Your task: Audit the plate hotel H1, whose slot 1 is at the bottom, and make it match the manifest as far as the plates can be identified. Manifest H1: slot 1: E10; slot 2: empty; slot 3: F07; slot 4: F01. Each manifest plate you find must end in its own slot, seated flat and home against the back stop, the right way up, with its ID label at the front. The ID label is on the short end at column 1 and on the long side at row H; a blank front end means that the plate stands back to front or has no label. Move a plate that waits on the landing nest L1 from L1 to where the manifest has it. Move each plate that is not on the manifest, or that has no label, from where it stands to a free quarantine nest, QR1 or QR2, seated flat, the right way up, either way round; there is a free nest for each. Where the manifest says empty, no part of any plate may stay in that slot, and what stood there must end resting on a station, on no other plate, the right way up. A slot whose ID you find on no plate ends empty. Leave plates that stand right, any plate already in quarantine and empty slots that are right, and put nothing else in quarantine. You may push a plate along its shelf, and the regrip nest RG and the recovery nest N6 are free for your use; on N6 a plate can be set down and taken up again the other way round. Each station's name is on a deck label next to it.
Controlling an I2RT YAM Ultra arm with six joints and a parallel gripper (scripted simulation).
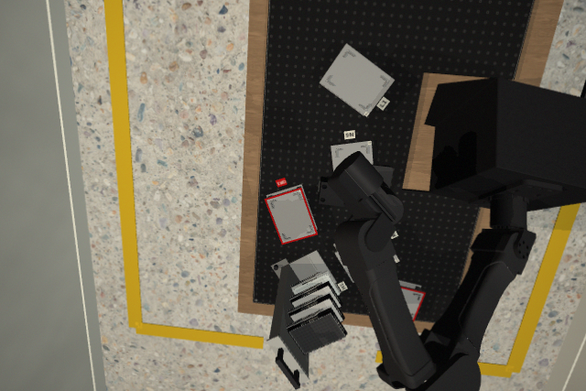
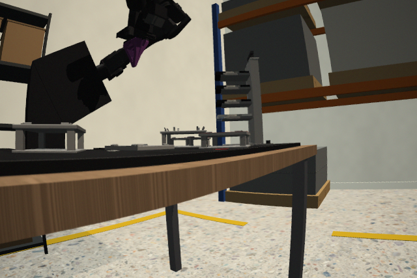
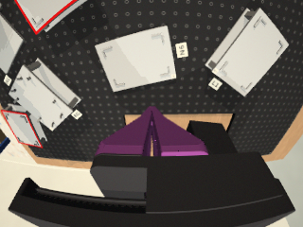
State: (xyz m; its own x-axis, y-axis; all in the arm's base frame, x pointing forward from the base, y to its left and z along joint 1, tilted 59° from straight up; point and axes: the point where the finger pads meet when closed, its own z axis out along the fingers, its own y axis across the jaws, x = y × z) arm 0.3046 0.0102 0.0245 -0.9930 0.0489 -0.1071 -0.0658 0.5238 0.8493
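The plate hotel H1 (image 1: 309, 303) stands at the deck's near left corner. In the side view (image 2: 235, 96) it shows stacked shelves with dark plates on the upper ones. I cannot read any labels on the plates. My gripper (image 2: 135, 53) has purple fingers and is shut on nothing. It hangs high above the deck, away from the hotel, and points down over the N6 nest (image 3: 135, 57). It shows in the wrist view (image 3: 151, 128). In the top view the wrist housing (image 1: 359, 183) hides the fingers. The landing nest L1 (image 1: 355, 79) looks bare and grey.
QR1 (image 1: 289, 216) is a red-framed nest with nothing on it, left of the arm. QR2 (image 1: 412, 298) is partly hidden by the arm. The regrip nest (image 3: 41, 91) lies between them. A large black box (image 1: 511, 140) on a stand fills the right side.
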